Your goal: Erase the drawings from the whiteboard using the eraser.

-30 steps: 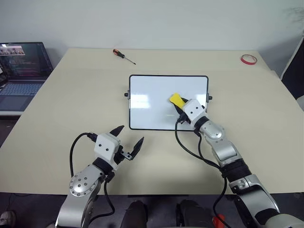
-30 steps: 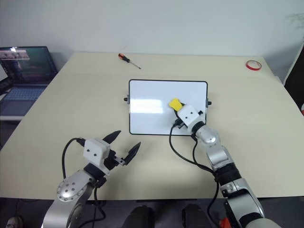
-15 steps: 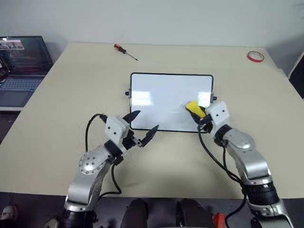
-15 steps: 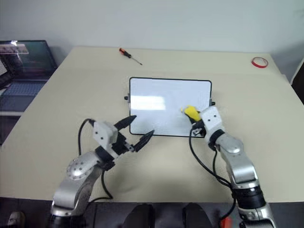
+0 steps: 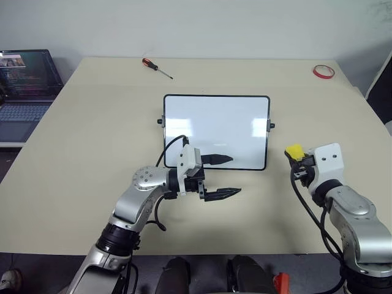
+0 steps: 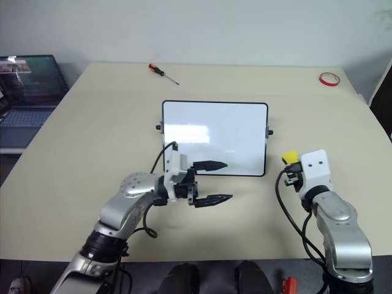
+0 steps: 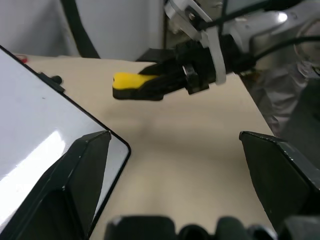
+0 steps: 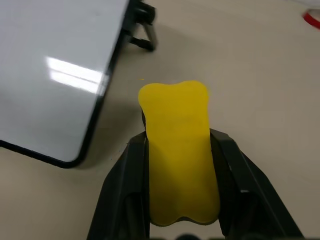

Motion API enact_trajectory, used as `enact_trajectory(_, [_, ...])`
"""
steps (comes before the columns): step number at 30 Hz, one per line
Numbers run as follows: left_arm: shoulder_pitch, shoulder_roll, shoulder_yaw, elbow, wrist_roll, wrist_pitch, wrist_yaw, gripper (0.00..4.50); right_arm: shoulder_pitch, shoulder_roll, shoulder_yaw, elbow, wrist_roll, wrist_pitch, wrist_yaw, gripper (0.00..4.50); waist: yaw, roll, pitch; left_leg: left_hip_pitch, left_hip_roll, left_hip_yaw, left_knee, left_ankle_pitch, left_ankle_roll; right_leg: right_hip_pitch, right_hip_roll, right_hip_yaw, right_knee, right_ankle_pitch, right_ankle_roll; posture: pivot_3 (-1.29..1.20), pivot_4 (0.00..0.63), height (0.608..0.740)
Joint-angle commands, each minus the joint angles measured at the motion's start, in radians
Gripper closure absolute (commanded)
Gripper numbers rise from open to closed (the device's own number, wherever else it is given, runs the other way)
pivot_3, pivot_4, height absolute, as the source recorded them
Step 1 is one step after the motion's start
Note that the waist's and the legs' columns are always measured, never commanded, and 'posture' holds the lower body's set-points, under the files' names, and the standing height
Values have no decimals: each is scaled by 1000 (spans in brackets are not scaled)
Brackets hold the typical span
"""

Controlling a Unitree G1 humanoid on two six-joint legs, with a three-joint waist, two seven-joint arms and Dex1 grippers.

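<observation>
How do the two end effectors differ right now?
The left end effector is open and holds nothing; the right end effector is shut on the eraser. The left one points sideways across the whiteboard's near edge; the right one is off the board, over the table to its right. Both have black fingers.

Lighting: bright, even, from overhead. Glare: pale streaks on the whiteboard [image 5: 215, 131], left and right parts. Shadows: soft, under my left gripper [image 5: 222, 177]. Focus: my left wrist view blurs the gripper parts at its bottom edge [image 7: 82, 175].
</observation>
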Motion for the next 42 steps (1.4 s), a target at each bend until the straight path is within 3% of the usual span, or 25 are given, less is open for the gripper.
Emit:
enact_trajectory(1, [-40,-6,-30,71,59,-101,-52,0,15,25,-46,-34,22,37,-21,3258,1,0,0,0,0,0,0,0,0,0,0,0,0,0,0,0,150,740])
enact_trajectory(5, [-75,-27,-58,162,127,-187,-66,0,15,97,-101,14,59,70,-49,3258,1,0,0,0,0,1,0,0,0,0,0,0,0,0,0,0,150,740])
enact_trajectory(9, [-105,-57,-58,219,183,-279,-33,0,14,103,-104,45,67,61,-55,3258,1,0,0,0,0,2,1,0,1,0,0,1,1,0,0,0,150,740])
enact_trajectory(23, [-125,-76,-42,262,212,-333,-2,0,-14,118,-105,120,87,44,-96,3258,1,1,-1,0,0,3,1,0,1,0,0,1,2,0,0,0,150,740])
enact_trajectory(32, [-137,-82,-43,265,216,-332,9,0,-22,118,-114,139,97,39,-100,170,1,1,-1,0,0,4,2,0,1,0,0,1,4,0,0,0,150,740])
enact_trajectory(37, [-135,-75,-39,256,209,-322,7,0,-29,117,-128,124,108,47,-111,43,1,1,-1,0,0,4,2,0,1,0,0,1,5,0,0,0,150,740])
enact_trajectory(42, [-83,-33,41,124,154,-202,77,0,-44,147,-150,68,120,33,-154,43,-3,1,-1,1,1,6,3,0,1,-2,0,2,9,0,0,0,150,740])
